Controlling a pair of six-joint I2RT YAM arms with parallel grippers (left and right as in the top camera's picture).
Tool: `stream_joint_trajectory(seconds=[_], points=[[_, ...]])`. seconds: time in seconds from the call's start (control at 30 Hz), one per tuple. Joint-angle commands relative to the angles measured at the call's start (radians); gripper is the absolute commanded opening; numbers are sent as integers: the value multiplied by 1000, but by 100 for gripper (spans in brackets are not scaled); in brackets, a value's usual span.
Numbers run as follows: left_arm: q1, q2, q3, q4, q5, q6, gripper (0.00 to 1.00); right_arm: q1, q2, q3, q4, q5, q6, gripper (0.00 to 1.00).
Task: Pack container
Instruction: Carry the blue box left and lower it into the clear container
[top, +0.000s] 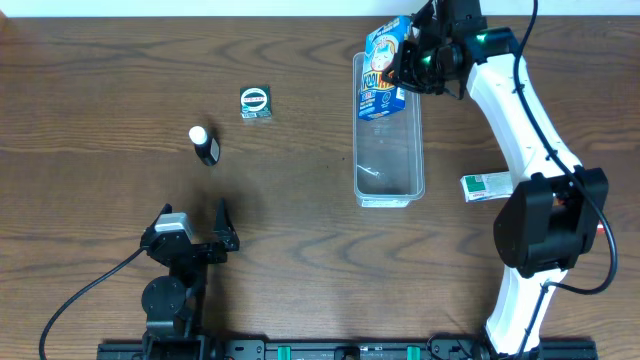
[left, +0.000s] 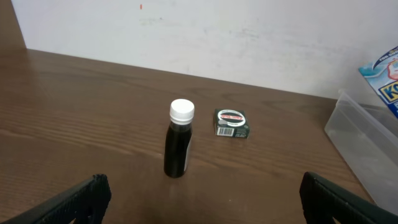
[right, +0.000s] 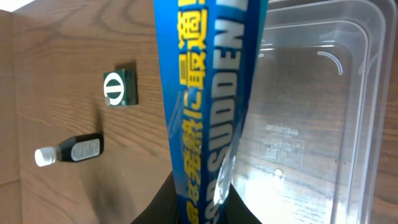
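- One clear plastic container (top: 390, 160), long and narrow.
- One blue packet (top: 383, 70) with printed lettering.
- One small dark bottle (top: 204, 145) with a white cap.
- Two small boxes: one dark green box (top: 256, 103) with a round mark, and one green-and-white box (top: 485, 186).
- Two grippers: the left gripper (top: 193, 208) and the right gripper (top: 412, 55).
- One wooden table (top: 100, 100).
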Motion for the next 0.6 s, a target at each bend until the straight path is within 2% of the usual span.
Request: stream_joint_trajectory(seconds=[0.0,0.37,0.47,0.5,0.53,0.57], points=[[-3,-7,-19,-39,-26,6,98,9,43,1,10,-2,15,12],[-3,-7,-19,-39,-26,6,98,9,67,1,60,-10,19,12],[-3,-7,-19,-39,-26,6,98,9,68,1,63,-10,19,16],[-3,-7,-19,-39,-26,6,98,9,68,1,62,-10,19,23],[-3,-7,-19,-39,-26,6,98,9,68,1,62,-10,19,36],[-3,-7,-19,-39,-26,6,98,9,68,1,62,-10,19,54]])
